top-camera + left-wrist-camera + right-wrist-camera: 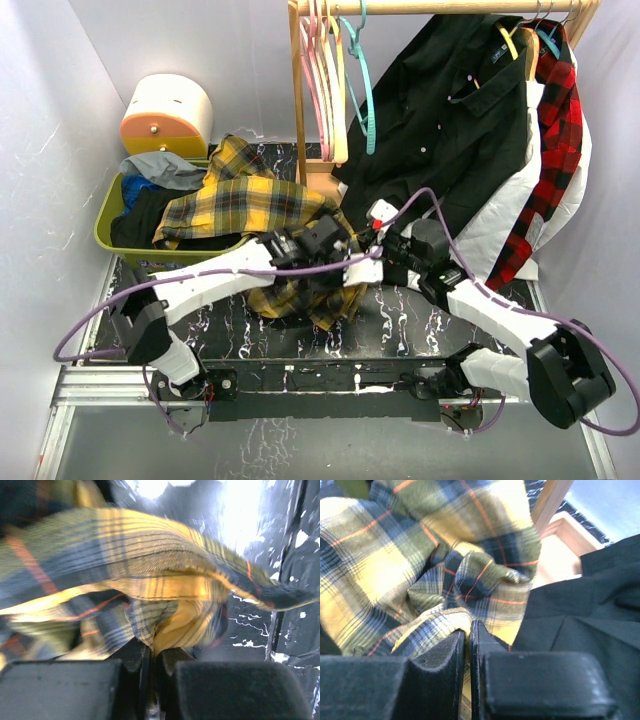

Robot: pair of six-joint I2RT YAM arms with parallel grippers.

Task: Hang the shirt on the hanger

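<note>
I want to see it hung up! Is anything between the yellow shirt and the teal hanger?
Yes. The shirt lies low by the rack's foot; the wooden post and pink hangers stand between it and the teal hanger up on the rail.

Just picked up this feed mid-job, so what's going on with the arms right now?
Both arms are working the yellow plaid shirt, which trails from the green bin onto the table. The left gripper and the right gripper are each pinched shut on a fold of it. The teal hanger hangs on the rail, untouched, so the shirt is not on it yet.
</note>
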